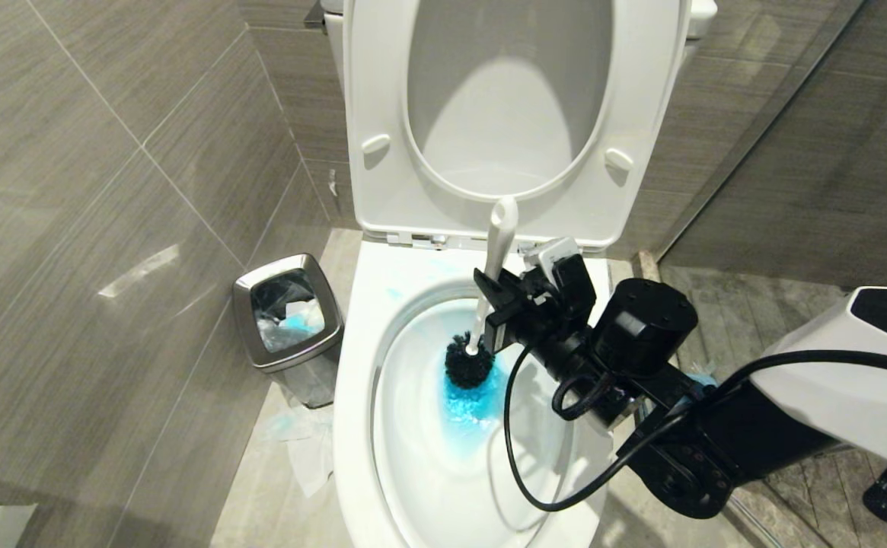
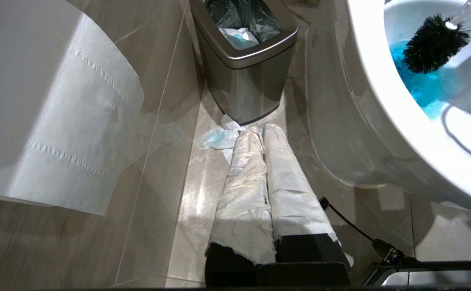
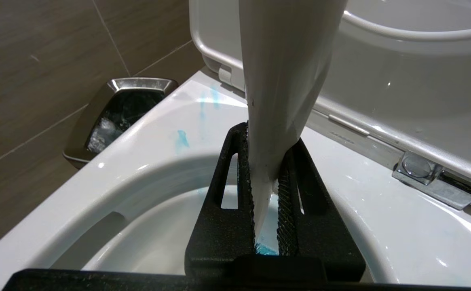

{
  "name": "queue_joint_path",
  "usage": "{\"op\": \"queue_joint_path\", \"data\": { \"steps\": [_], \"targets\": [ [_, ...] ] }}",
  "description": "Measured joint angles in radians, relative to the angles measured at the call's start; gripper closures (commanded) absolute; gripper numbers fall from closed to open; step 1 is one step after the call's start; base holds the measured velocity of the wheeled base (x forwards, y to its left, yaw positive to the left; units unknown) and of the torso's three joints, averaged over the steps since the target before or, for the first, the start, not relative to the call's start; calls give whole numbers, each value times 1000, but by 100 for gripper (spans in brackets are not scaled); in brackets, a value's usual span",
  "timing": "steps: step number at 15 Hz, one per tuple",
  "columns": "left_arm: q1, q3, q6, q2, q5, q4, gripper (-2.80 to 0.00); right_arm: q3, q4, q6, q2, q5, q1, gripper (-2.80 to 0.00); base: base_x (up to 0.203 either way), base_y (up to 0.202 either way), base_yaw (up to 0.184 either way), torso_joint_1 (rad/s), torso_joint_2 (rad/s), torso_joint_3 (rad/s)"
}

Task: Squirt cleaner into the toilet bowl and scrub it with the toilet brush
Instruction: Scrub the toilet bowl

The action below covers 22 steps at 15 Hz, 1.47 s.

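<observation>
Grey tiled walls and a pale stone floor (image 1: pixel 260 487) frame a small bathroom, with the toilet bowl (image 1: pixel 359 426) filling the middle of the head view, its seat and lid (image 1: pixel 504 114) raised at twelve o'clock.

One toilet brush (image 1: pixel 481 320) stands in the bowl. Its black bristle head (image 1: pixel 468 362) sits just above a pool of bright blue cleaner (image 1: pixel 470 407) near the bowl's centre, and its white handle leans up toward twelve o'clock. The right gripper (image 1: pixel 492 301), reaching in from four o'clock, is clamped narrow on the handle partway along it; the right wrist view shows both ribbed pads pressed against the white shaft. The left gripper (image 2: pixel 264 133), its two fingers wrapped in white tissue and pressed together on nothing, hangs low beside the bowl, pointing at the floor.

Scrubbing appears to be under way. To do it well, the bristles should probably be pushed down into the blue pool and swept round the inner wall, carrying cleaner up to the pale blue smears on the rim (image 3: pixel 182 139) at about eleven o'clock. Keeping the grip firm and strokes short should stop the handle twisting between the pads, and the loose black cable (image 1: pixel 512 449) hanging over the bowl is best kept out of the water.

Counted: one toilet, one brush, one square steel bin (image 1: pixel 287 312) at nine o'clock holding blue-stained tissue, one crumpled tissue patch (image 1: pixel 306 449) on the floor below it, one toilet roll (image 2: pixel 57 121) near the left arm, two grippers.
</observation>
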State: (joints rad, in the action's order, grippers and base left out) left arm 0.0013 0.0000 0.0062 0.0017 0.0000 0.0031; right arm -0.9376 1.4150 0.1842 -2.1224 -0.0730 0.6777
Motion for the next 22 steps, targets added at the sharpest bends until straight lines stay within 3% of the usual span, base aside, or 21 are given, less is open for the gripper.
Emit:
{"op": "queue_joint_path", "data": {
  "steps": [7,13,22],
  "targets": [
    [0,0,0,0,0,0,0,-86,5,3,-158,-2,-17,0,0,0,0,0,0,0],
    [0,0,0,0,0,0,0,-81,7,0,-193,-6,-28,0,0,0,0,0,0,0],
    [0,0,0,0,0,0,0,187,7,-17,135,1,-10,0,0,0,0,0,0,0]
  ]
}}
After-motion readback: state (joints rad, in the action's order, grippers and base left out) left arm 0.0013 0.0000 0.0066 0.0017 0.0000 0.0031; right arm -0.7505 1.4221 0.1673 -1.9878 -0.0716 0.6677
